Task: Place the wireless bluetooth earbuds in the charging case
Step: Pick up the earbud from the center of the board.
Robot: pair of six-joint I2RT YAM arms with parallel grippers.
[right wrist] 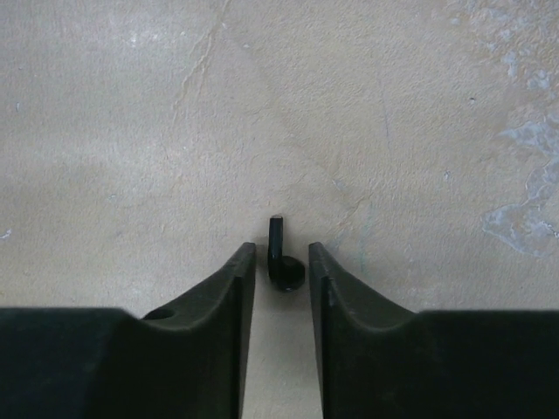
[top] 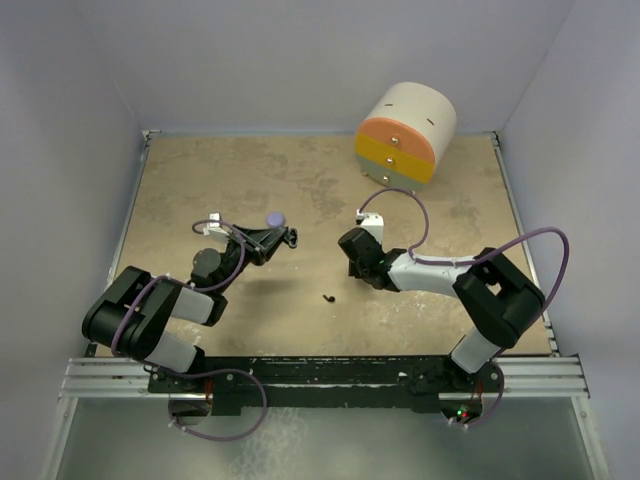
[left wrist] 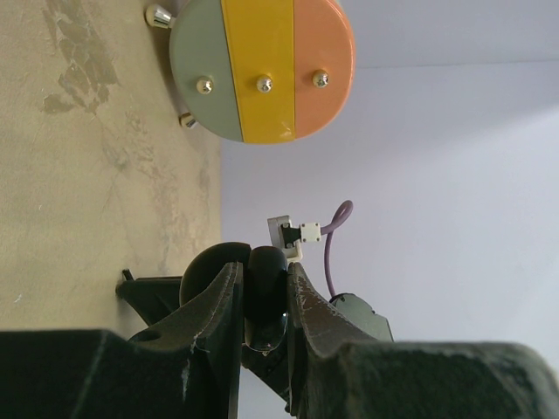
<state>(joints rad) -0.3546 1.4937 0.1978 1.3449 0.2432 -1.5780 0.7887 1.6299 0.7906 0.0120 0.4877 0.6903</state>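
Nearest, on the worktop (top: 200,180), a black earbud (top: 328,297) lying loose, just ahead of the right end effector (right wrist: 281,255), fingers narrowly apart and holding nothing. Farther, the left end effector (left wrist: 262,271) clamped on a black glossy case (left wrist: 265,316). Farthest, a round striped cabinet (top: 400,135).

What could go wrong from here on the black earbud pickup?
1. The black earbud lies tiny and loose just ahead of the right tool's jaws, touching neither. An off-centre close may flick it away or pinch only the stem.
2. The left tool is shut on a dark rounded piece. A push during insertion could twist it loose.
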